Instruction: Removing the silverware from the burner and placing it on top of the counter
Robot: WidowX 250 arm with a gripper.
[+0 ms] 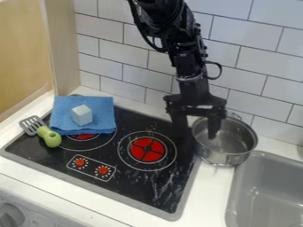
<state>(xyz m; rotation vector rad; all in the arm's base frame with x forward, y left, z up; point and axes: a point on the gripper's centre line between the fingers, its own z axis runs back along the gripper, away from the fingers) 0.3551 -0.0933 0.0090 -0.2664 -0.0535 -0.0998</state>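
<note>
A: Where do you see the gripper [199,139]?
B: It hangs at the right side of the black cooktop [139,186], over the edge of the metal pot [228,144].
A: And how are its jaws?
B: They are wide apart, and they hold nothing. A part of the pot's rim can be seen between them.
A: Please tell me also about the slotted spatula [49,137].
B: It lies at the left edge of the cooktop. Its green handle is on the black surface, near the front left corner of the folded blue towel [68,117]. The slotted head points to the outside, towards the counter [10,167].
A: What is on the towel?
B: A pale block [82,115]. The towel covers a part of the left burner [83,136]. The pot stands near the grey sink [269,186].
</note>
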